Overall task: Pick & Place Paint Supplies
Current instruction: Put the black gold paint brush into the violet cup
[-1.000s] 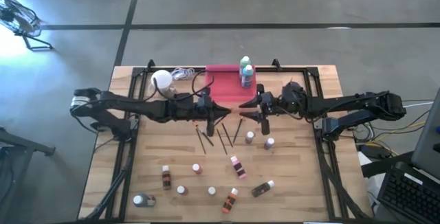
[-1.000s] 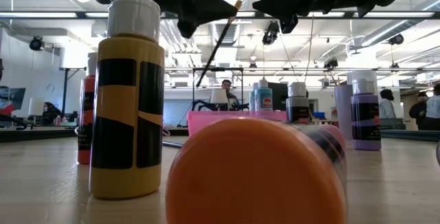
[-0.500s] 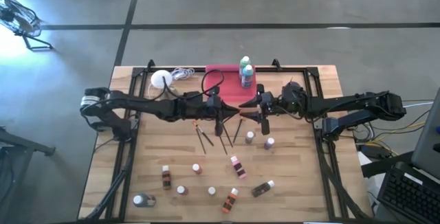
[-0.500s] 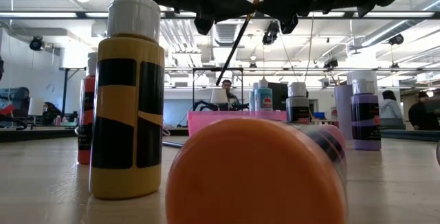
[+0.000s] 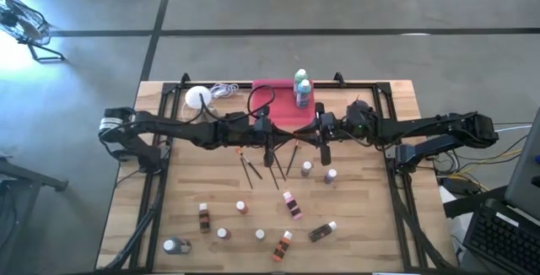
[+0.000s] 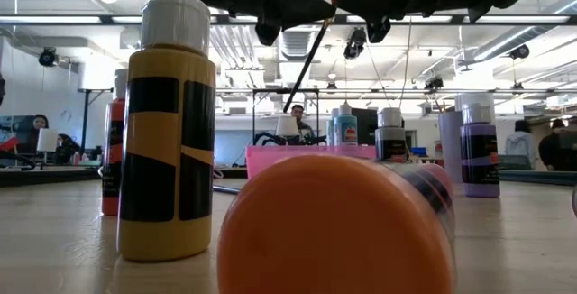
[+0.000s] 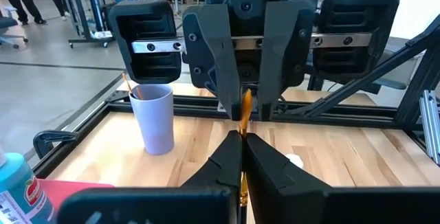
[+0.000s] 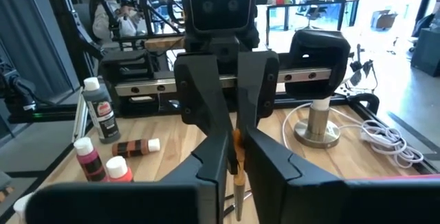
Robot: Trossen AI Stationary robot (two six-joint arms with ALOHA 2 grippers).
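Right pincer (image 5: pixel 321 133) closed onto paintbrush (image 6: pixel 313 49) | left pincer (image 5: pixel 268 133) grips it too | tray (image 5: pixel 268 106) holds two bottles (image 5: pixel 301 88)

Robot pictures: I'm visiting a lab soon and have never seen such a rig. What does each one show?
Two robot arms work at a wooden table. One picture looks straight down, one looks level from the tabletop, and two come from cameras on the arms' wrists. On the table are small paint bottles, loose brushes, a pink tray with two larger bottles at its edge, and a white lamp. Above the middle, the left gripper and right gripper meet tip to tip, both shut on one paintbrush.
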